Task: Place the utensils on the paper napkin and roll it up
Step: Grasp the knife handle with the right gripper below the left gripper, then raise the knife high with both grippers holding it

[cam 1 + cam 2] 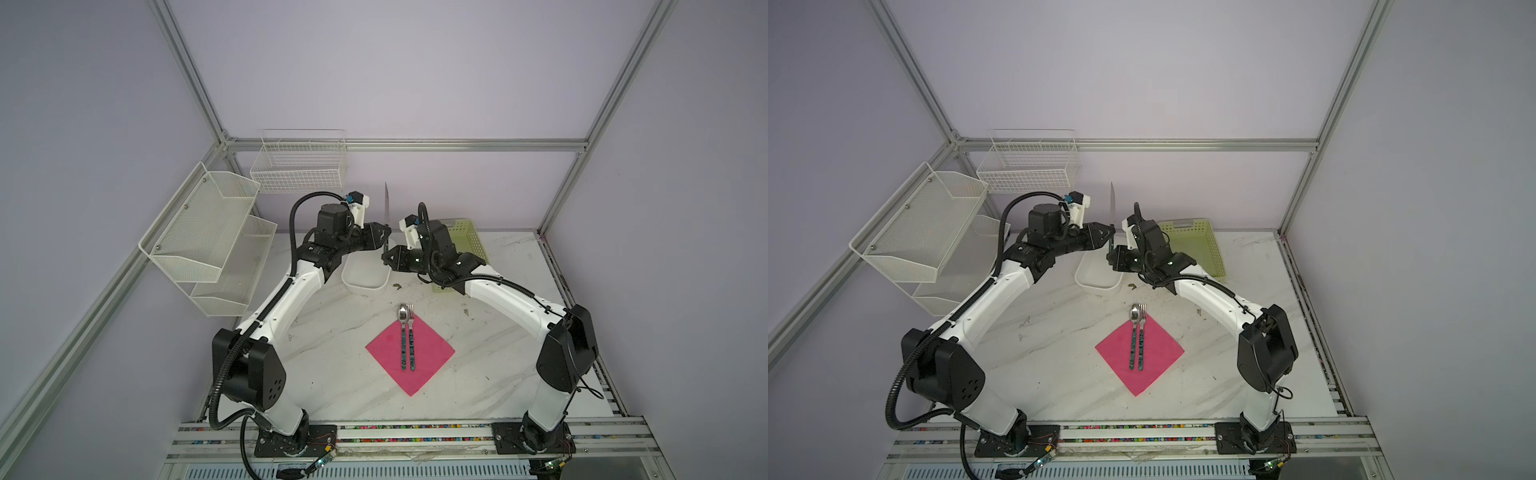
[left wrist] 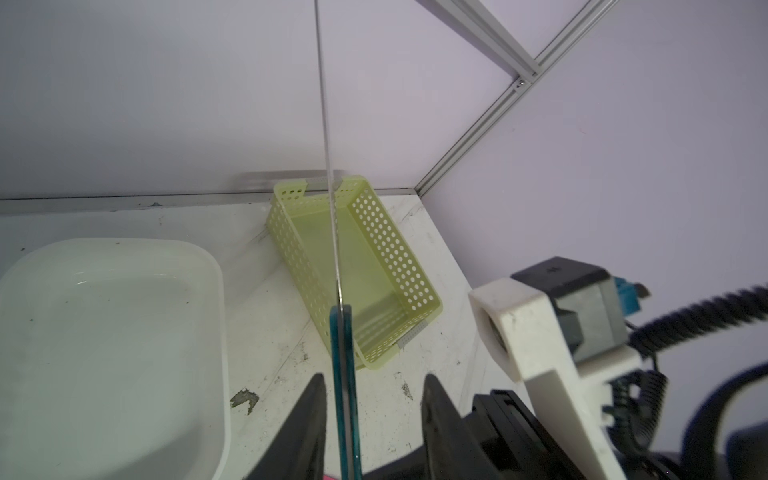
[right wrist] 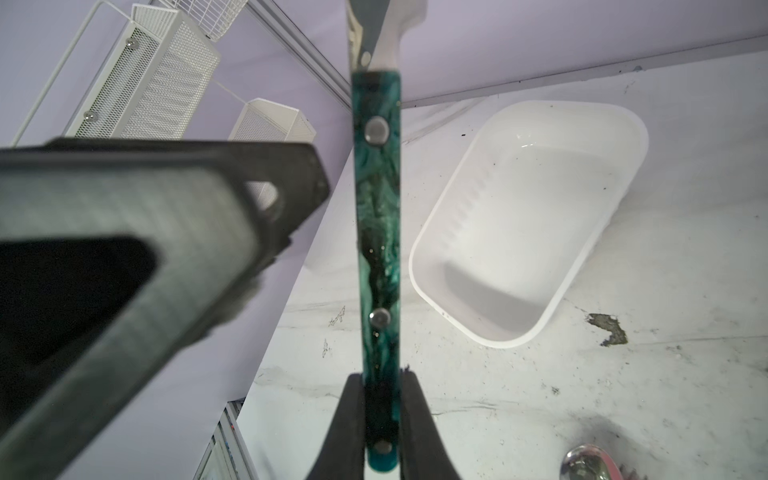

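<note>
Knife (image 1: 386, 208) stands upright in the air at the far middle of the tabletop (image 1: 332, 374), blade up and teal handle down, over the right edge of the white tub (image 1: 365, 286). The right pincer (image 3: 380, 376) is clamped on the lower end of the handle, seen plainly in the right wrist view. The left pincer (image 2: 374, 378) sits just above it with its jaws apart around the handle, one finger close beside it and the other clear, so the knife appears to hang from the right arm alone. The paper napkin (image 1: 432, 353) lies flat as a diamond well nearer than both pincers and slightly right of the knife. On it the spoon (image 1: 403, 332) and fork (image 1: 411, 332) lie side by side along the near-far diagonal, the spoon on the left, their heads poking past the far corner. The coming move likely turns on that mismatch. The knife's long axis is vertical, while its place lies flat and runs near to far. The right arm would need to draw it nearer and tip it down, blade toward the far corner, probably onto the bare pink just right of the fork.
</note>
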Robot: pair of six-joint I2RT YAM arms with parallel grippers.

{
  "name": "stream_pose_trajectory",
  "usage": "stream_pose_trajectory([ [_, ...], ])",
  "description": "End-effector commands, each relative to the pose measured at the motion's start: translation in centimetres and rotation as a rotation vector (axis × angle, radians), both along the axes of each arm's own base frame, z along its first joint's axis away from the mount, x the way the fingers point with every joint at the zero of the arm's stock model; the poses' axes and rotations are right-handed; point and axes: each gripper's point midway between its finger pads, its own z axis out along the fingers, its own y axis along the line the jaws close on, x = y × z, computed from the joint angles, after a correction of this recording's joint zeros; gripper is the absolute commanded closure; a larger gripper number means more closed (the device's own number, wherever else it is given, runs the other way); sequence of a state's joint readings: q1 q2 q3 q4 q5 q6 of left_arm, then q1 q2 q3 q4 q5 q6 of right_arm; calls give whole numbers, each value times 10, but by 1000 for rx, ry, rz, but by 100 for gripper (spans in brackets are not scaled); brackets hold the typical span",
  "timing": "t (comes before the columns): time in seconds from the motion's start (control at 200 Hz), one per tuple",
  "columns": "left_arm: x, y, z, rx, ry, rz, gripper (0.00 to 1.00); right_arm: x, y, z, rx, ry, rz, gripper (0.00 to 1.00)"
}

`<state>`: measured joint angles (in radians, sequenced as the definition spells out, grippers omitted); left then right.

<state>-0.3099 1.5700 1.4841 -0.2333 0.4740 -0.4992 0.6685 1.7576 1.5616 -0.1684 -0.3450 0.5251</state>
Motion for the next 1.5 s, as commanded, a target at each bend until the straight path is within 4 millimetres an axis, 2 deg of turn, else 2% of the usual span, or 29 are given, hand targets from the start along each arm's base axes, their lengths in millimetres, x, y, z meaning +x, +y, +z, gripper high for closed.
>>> stream_pose_trajectory([
  [0.0,-28,-10,41,-84,-145,-118,54,-7,-19,55,85,-154,57,100],
  [0.09,-48,-16,58,-121,-232,-212,43,-13,-33,70,102,-213,88,100],
  [0.17,-68,-22,70,-156,-317,-309,39,-26,-40,86,113,-280,145,100],
  [0.18,-69,-23,70,-160,-323,-319,39,-28,-41,89,115,-290,152,100],
  [0.19,-79,-21,81,-168,-357,-330,39,-29,-42,90,115,-297,158,100],
  [0.21,-85,-21,88,-177,-384,-347,39,-34,-42,95,119,-316,174,100],
  [0.42,-123,-26,117,-234,-524,-505,39,-88,-48,142,191,-500,361,100],
  [0.52,-140,-25,131,-266,-597,-565,39,-109,-48,154,231,-541,447,100],
  [0.61,-150,-25,139,-281,-641,-599,39,-118,-48,153,235,-566,496,100],
  [0.71,-156,-25,145,-288,-657,-626,39,-126,-46,149,236,-576,550,100],
  [0.73,-158,-26,146,-289,-659,-633,39,-136,-50,158,249,-602,566,100],
  [0.815,-165,-30,145,-286,-667,-686,41,-142,-50,159,257,-610,596,100],
  [0.94,-174,-36,142,-283,-667,-760,52,-147,-50,162,272,-622,617,100],
  [1.075,-176,-36,143,-295,-672,-766,58,-153,-51,167,285,-639,641,100],
  [1.245,-172,-37,142,-301,-653,-768,57,-163,-55,171,284,-685,670,100],
  [1.465,-178,-38,146,-307,-661,-790,59,-160,-54,170,278,-682,664,100],
  [1.475,-169,-42,139,-309,-637,-789,59,-160,-54,170,277,-682,663,100],
  [1.495,-167,-43,136,-309,-628,-794,60,-159,-54,169,276,-679,661,100],
])
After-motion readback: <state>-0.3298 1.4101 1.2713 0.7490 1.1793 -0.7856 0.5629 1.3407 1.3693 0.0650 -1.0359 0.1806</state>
